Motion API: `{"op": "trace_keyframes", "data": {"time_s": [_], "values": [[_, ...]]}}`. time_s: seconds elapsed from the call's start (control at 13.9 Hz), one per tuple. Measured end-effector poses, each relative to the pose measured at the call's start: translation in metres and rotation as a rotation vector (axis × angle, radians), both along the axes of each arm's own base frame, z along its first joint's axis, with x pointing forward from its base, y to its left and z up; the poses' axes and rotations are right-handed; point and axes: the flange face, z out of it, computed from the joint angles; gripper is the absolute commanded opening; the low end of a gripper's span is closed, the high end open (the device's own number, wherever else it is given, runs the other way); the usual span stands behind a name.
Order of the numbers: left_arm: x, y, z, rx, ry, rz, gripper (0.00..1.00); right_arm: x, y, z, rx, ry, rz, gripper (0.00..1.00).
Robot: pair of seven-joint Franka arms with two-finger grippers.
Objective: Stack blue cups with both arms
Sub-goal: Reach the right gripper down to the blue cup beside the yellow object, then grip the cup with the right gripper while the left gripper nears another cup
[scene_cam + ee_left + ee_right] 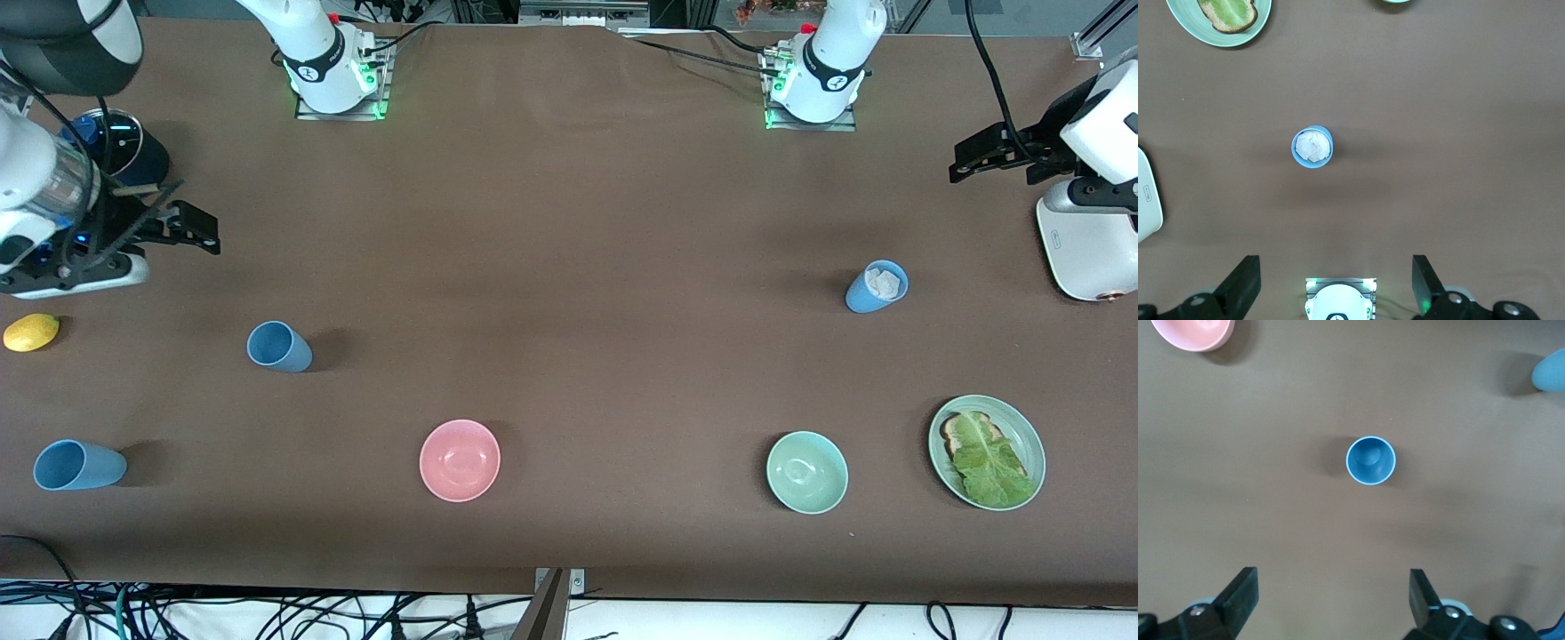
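both grippers hang open and empty: the right gripper (1331, 600) high over an upright empty blue cup (1371, 460), the left gripper (1337, 283) over the paper-filled cup (1313, 147) on the bench (569, 267).

The right arm (307, 53) rises from its base at the top of the front view and swings out toward its own end of the table, where its wrist hangs raised with the right gripper (191, 227) held above the brown surface. Its fingers (1238, 593) stand wide apart, gripping nothing (the wrist view shows both black tips spread to either side). The left arm (831, 62) mirrors this, reaching out to its own end of the table with the left gripper (978, 156) up in the air. Its fingers (1241, 283) are likewise spread wide and hold nothing, both wrists pointing straight down.
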Motion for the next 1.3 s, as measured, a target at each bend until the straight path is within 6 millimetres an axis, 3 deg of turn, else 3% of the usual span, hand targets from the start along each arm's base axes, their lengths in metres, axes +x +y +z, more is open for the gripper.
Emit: {"op": "trace_keyframes", "data": {"time_s": [0.58, 0.86, 1.08, 1.3], "values": [[0.000, 0.000, 0.004, -0.001, -0.010, 0.002, 1.00, 0.040, 0.010, -0.082, 0.005, 0.014, 0.013, 0.99], [0.001, 0.000, 0.003, 0.000, -0.008, 0.002, 1.00, 0.055, 0.014, -0.162, 0.016, -0.056, 0.021, 0.99], [0.018, 0.002, -0.034, 0.000, 0.062, -0.006, 1.00, 0.043, 0.014, -0.204, 0.018, -0.063, 0.023, 0.99], [0.036, 0.027, -0.071, -0.018, 0.102, -0.017, 1.00, 0.030, 0.013, -0.237, 0.021, -0.088, 0.025, 0.99]]}}
